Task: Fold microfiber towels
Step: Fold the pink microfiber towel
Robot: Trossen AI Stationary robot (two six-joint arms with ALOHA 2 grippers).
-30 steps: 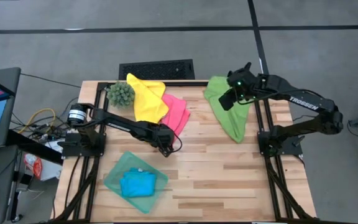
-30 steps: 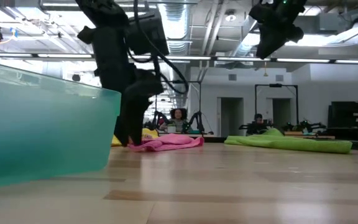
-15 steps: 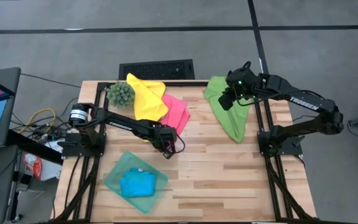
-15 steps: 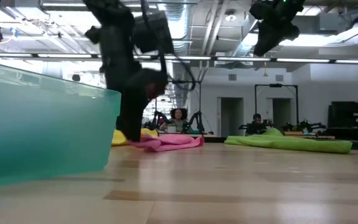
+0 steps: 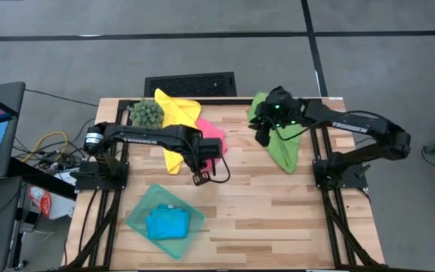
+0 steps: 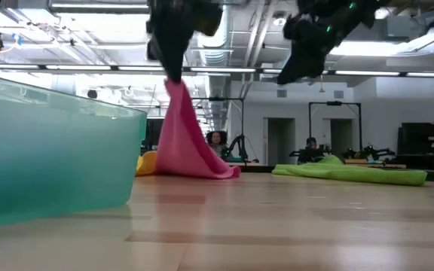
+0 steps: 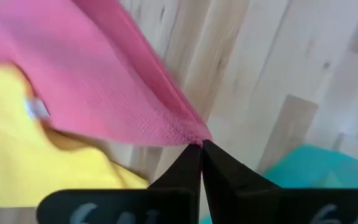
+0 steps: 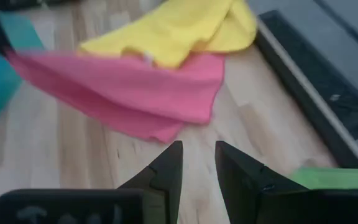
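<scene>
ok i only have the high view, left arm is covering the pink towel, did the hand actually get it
Observer: Yes. In the left wrist view the left hand is pinched shut on a corner of the pink towel.
Operator: is it off the table
Observer: Partly. The low view shows it hanging from the hand in a tall drape, lower edge on the wood.
Operator: yellow coming with it
Observer: The low view shows the yellow towel lying low behind the pink one.
Operator: right hand
Observer: The right hand is open, holding nothing, facing the pink towel.
</scene>
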